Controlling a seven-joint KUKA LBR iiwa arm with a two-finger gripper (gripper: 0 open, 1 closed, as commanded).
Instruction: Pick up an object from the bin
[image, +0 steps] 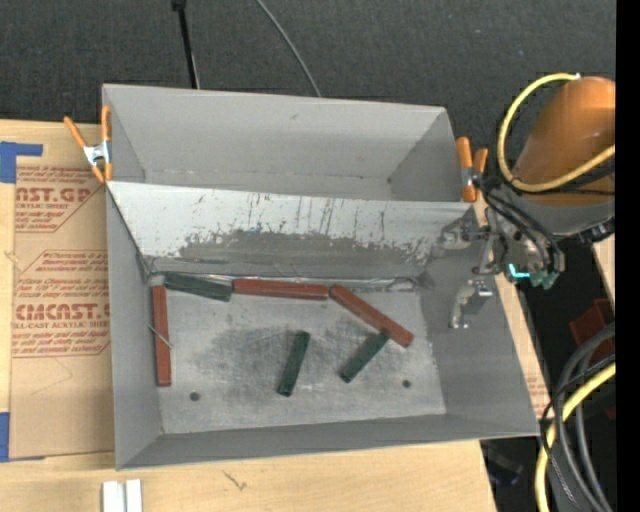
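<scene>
My gripper (464, 308) hangs over the bin's right sloping wall, above the floor and to the right of all the loose things. Nearest to it is a red-brown bar (371, 315), lying slanted on the floor with its right end pointing toward the gripper. Just below and left of that lies a short dark green bar (363, 357), also slanted. The gripper touches neither of them.
Along the foot of the back wall lie a long red-brown bar (281, 290) and a dark green bar (198, 287). Another dark green bar (293, 362) lies mid-floor. A red-brown bar (161, 336) runs along the left wall.
</scene>
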